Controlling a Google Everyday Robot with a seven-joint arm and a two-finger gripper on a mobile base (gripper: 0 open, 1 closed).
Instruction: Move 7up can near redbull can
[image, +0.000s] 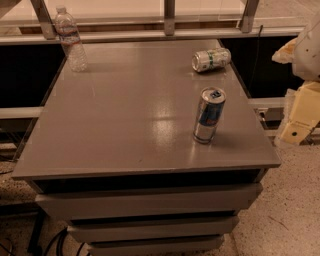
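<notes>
The 7up can (211, 59) is a short silver can with a green and white label. It lies on its side near the far right corner of the grey table (120, 120). The redbull can (209, 115) is tall, slim and blue and silver with a blue tab top. It stands upright near the table's right front, well in front of the 7up can. My gripper (299, 116) shows as cream-coloured parts at the right edge of the view, off the table's right side and apart from both cans. It holds nothing that I can see.
A clear plastic water bottle (71, 40) stands upright at the table's far left corner. A rail with metal posts (169, 17) runs behind the table. Drawers (150, 202) sit under the tabletop. Speckled floor (290, 215) lies to the right.
</notes>
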